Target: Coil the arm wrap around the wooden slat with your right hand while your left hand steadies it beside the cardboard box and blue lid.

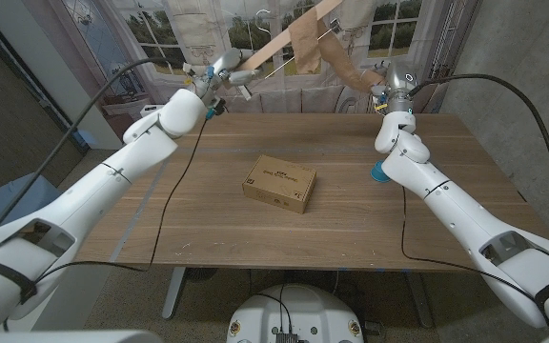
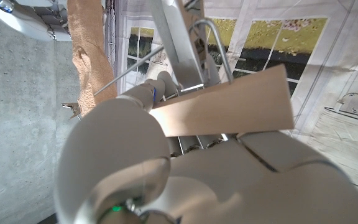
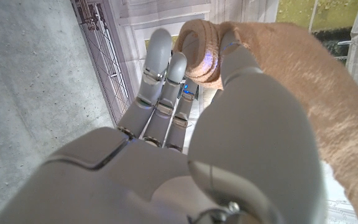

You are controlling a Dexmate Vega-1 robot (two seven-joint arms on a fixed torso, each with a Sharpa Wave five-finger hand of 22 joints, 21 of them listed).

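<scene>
Left hand (image 1: 219,69) is raised above the far edge of the counter (image 1: 208,210) and grips the lower end of the wooden slat (image 1: 284,40), which slants up toward the right. The left wrist view shows the slat (image 2: 229,106) clamped in that hand (image 2: 185,186). Arm wrap (image 1: 324,50), tan fabric, hangs off the slat's upper part and runs down to the right hand (image 1: 389,88), also raised. Right wrist view: a rolled end of wrap (image 3: 201,53) held at the fingers (image 3: 160,68). Cardboard box (image 1: 279,183) lies mid-counter; blue lid (image 1: 378,171) sits beside the right forearm, partly hidden
</scene>
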